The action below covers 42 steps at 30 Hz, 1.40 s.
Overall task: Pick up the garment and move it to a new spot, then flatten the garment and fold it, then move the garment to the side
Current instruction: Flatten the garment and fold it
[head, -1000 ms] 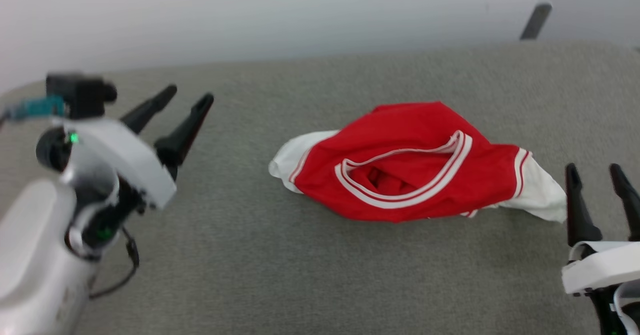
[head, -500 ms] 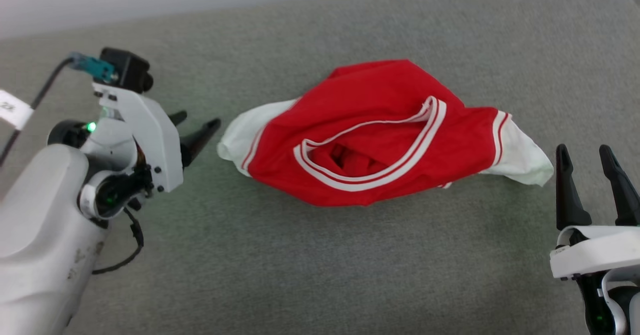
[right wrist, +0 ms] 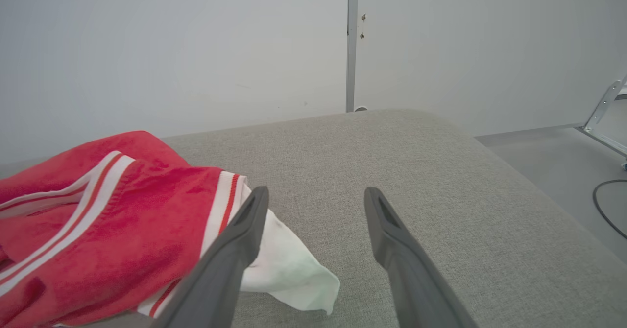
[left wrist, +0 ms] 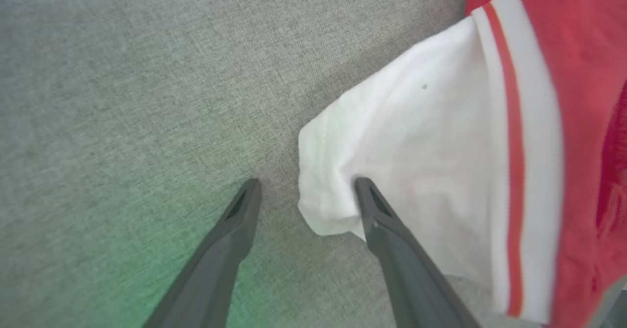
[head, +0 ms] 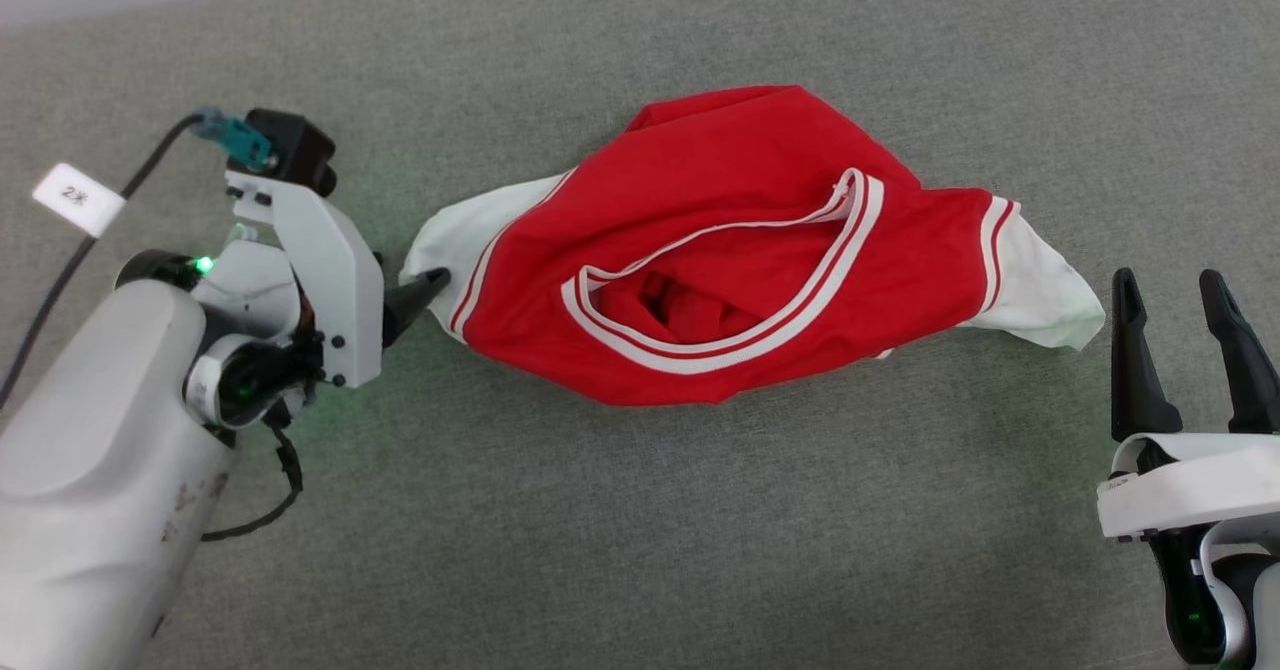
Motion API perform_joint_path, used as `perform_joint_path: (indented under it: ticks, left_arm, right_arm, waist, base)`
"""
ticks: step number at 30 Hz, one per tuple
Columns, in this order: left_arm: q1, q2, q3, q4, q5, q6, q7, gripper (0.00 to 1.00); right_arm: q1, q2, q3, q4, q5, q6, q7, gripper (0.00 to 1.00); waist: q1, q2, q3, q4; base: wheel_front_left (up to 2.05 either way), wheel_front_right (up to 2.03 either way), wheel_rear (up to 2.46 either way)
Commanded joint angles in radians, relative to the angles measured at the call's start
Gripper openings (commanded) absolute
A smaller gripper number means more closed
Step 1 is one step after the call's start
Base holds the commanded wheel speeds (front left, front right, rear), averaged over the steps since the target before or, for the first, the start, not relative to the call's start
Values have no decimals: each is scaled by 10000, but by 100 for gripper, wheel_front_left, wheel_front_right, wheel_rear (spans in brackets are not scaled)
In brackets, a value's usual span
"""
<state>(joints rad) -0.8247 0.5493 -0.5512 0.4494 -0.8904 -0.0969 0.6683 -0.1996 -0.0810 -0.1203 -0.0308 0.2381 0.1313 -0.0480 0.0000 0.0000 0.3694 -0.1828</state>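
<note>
Garment [head: 740, 280], one, crumpled at frame centre on grey cushion [head: 700, 530]. Grippers, two. Left gripper [left wrist: 307, 182], jaws wide, straddles the edge of the left-hand sleeve [left wrist: 416, 147], one finger apparently touching cloth. Right gripper [head: 1166, 278], jaws wide and empty, stands just beside the right-hand sleeve [head: 1045, 295]. Bare cushion lies open below.

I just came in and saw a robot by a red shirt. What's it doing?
The robot looks ready to pick up the shirt, which lies crumpled on a grey pad. Its left gripper is open, with the edge of one white sleeve between its fingers, but it hasn't closed yet. The right gripper is open too and hangs near the other sleeve.
</note>
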Motion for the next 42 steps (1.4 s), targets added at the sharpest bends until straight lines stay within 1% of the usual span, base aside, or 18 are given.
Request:
perform_joint_path:
  ticks: [1, 3, 4, 5, 6, 7, 12, 18, 25, 30, 31, 37, 42]
  left_arm:
    - [65, -58, -115, 109, 61, 21, 48, 100]
    - [103, -126, -175, 202, 70, 29, 53, 100]
    - [113, -154, -201, 240, 78, 21, 48, 93]
    - [115, -190, -228, 296, 52, 10, 76, 49]
    - [116, -231, -257, 325, -18, -27, 125, 16]
    - [119, -275, -250, 342, -72, -59, 69, 0]
    - [-26, -257, -225, 521, -168, -106, -6, 0]
    - [-210, -125, 116, 429, -330, -55, -314, 0]
    - [201, 323, 521, -222, -461, 315, -582, 0]
    - [847, 826, 837, -1130, -622, 790, -593, 0]
    - [847, 826, 837, -1130, -622, 790, -593, 0]
    - [2043, 1559, 1252, -2409, -822, 1449, -634, 0]
    - [3198, 2153, 1663, -3149, -1010, 1994, -783, 0]
  right_arm:
    - [-131, -36, 36, 4, 93, -10, -77, 100]
    - [-150, -40, 62, 14, 58, -10, -125, 100]
    - [-159, -47, 91, 0, 51, -10, -150, 100]
    - [-179, -58, 105, -16, 52, -10, -164, 100]
    - [-195, -64, 116, -26, 47, -10, -196, 100]
    - [-194, -82, 127, -48, 36, -10, -235, 100]
    - [-190, -137, 79, -131, -13, -10, -355, 100]
    - [-51, -164, -90, -181, -118, -10, -366, 100]
    - [189, -193, -228, -325, -209, -10, -136, 100]
    - [324, -250, -257, -369, -202, -10, 16, 100]
    - [324, -250, -257, -369, -202, -10, 16, 100]
    - [529, -215, -300, -525, -257, -10, 213, 100]
    - [667, -203, -292, -602, -245, -10, 316, 100]
  waist:
    - [0, 0, 11, 10]
    - [0, 0, 21, 13]
    - [0, 0, 25, 14]
    - [0, 0, 32, 14]
    - [0, 0, 41, 10]
    - [0, 0, 43, 15]
    - [0, 0, -10, 91]
    - [0, 0, -278, 394]
    - [0, 0, -773, 964]
    - [0, 0, -1125, 1395]
    - [0, 0, -1125, 1395]
    - [0, 0, -1471, 1804]
    - [0, 0, -1633, 1978]
  base:
    - [0, 0, 0]
    - [0, 0, 0]
    - [0, 0, 0]
    - [0, 0, 0]
    - [0, 0, 0]
    - [0, 0, 0]
    - [0, 0, 0]
    - [0, 0, 0]
    - [0, 0, 0]
    - [0, 0, 0]
    - [0, 0, 0]
    - [0, 0, 0]
    - [0, 0, 0]
